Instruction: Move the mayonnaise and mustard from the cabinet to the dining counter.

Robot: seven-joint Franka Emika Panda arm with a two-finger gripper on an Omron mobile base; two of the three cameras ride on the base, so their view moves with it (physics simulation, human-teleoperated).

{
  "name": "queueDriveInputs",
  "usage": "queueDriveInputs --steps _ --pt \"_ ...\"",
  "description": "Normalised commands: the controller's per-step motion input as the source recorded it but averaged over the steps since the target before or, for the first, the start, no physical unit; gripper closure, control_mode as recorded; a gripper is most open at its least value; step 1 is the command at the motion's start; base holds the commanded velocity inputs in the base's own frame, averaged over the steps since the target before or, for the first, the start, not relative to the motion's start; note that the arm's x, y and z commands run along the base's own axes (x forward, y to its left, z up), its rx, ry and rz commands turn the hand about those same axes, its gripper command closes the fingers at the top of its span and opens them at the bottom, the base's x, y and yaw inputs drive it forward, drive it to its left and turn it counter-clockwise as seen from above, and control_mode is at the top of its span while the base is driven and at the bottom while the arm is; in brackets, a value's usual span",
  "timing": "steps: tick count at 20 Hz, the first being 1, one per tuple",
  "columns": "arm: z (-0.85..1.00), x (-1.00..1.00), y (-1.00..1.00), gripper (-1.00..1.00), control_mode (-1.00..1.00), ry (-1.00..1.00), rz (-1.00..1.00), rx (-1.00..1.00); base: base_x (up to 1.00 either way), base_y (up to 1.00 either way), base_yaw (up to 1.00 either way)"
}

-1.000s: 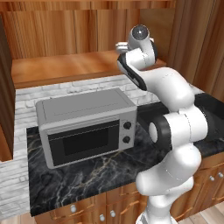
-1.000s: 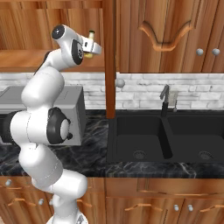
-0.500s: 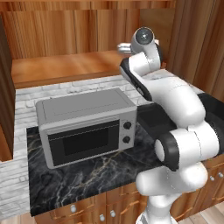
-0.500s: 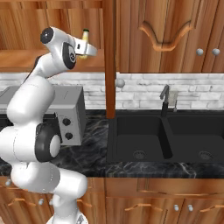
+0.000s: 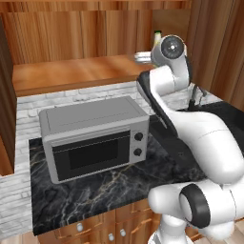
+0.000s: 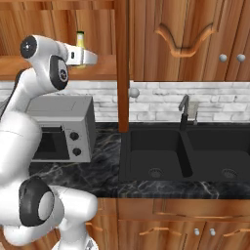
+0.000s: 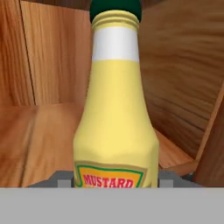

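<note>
The cabinet (image 5: pixel 71 52) is reddish-brown wood, its open shelf running above a white brick backsplash (image 6: pixel 161 100). Below lies the surface (image 5: pixel 109 186) of black white-veined marble, carrying a grey microwave (image 5: pixel 95 136) with two dark knobs, beside a black double sink (image 6: pixel 185 156) with a dark faucet (image 6: pixel 184 108). The mustard (image 7: pixel 116 113) is held upright in the pincer, off its spot on the cabinet shelf: a slim pale-yellow bottle, dark green cap, white neck band, orange-bordered label reading MUSTARD. The pincer (image 6: pixel 84 57) sits at the bottle, which lies between its grey pads low on the body.
</note>
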Motion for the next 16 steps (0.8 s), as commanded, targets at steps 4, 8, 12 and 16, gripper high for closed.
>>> queueDriveInputs --steps 4,8,12,16 --pt "0.00 -1.00 0.04 1.00 -1.00 -0.11 0.21 -0.06 0.00 0.00 0.00" --pt "0.00 -1.00 0.00 1.00 -1.00 -0.18 0.21 0.00 0.00 0.00 0.00" --pt "0.00 -1.00 0.00 1.00 -1.00 -0.22 0.20 0.00 0.00 0.00 0.00" --pt "0.00 -1.00 0.00 1.00 -1.00 -0.27 0.11 0.00 0.00 0.00 0.00"
